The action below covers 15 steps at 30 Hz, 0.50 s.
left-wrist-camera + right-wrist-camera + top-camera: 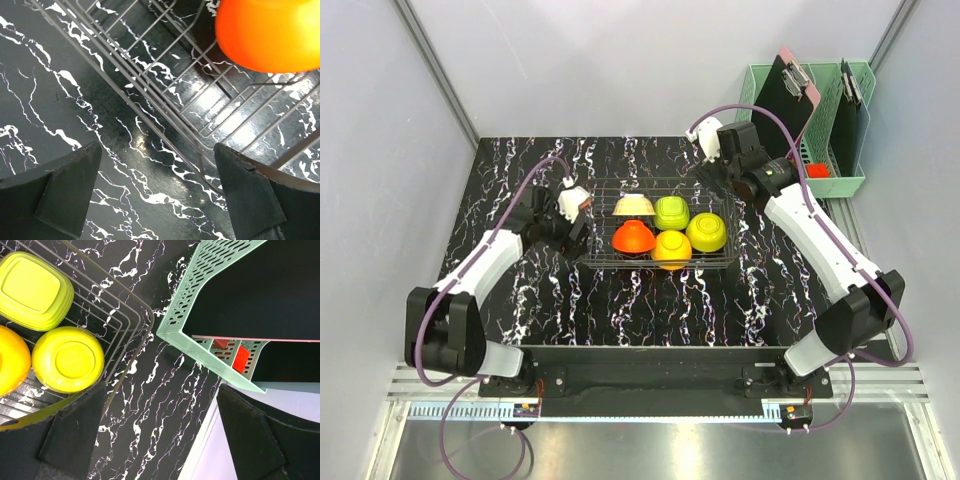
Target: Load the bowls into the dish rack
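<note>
Left gripper (pixel 157 190) hangs spread and empty at the dish rack's (pixel 620 186) nine o'clock. The right gripper (pixel 708 172), likewise spread, sits near two o'clock. All five bowls (pixel 671 212) rest inside, seemingly upside down to drain, so loading looks finished.

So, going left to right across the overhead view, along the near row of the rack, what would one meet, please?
left gripper → red-orange bowl → orange bowl → yellow-green bowl → mint-green basket
</note>
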Motion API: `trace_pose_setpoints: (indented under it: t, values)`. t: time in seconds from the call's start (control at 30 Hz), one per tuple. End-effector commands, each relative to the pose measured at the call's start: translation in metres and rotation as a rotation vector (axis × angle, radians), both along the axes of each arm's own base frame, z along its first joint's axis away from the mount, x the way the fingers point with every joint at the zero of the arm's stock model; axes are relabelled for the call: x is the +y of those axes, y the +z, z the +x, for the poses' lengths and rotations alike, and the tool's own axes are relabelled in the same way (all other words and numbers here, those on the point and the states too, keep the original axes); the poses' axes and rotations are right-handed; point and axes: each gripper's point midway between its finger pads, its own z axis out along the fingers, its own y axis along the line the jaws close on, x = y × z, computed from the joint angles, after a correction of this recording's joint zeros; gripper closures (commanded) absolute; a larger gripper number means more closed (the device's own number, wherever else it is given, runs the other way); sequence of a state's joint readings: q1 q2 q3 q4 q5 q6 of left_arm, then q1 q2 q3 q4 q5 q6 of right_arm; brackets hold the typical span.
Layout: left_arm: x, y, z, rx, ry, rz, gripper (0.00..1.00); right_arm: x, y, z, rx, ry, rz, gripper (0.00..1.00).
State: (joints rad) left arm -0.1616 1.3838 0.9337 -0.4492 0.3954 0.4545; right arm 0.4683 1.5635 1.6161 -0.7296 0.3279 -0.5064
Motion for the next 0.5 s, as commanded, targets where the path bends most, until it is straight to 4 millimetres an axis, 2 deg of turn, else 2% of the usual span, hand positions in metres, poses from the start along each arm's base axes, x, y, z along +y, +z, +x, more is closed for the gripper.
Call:
trace_pose_setpoints:
  t: [0.0, 0.13, 0.27, 0.47]
  values:
    - [0.040, -0.025, 0.005, 0.074, 0.082, 0.101, 0.01, -0.001, 0.016, -0.004, -0.046, -0.002, 0.052, 0.00]
    - [0.048, -0.017, 0.026, 0.057, 0.113, 0.097, 0.01, 0.000, 0.017, -0.003, -0.046, -0.001, 0.057, 0.00]
    - [0.043, -0.005, 0.040, 0.040, 0.115, 0.067, 0.01, 0.001, 0.013, -0.001, -0.037, -0.003, 0.053, 0.00]
    - [0.021, 0.010, 0.026, 0.047, 0.072, -0.036, 0.01, 0.001, 0.010, 0.001, -0.031, -0.004, 0.049, 0.00]
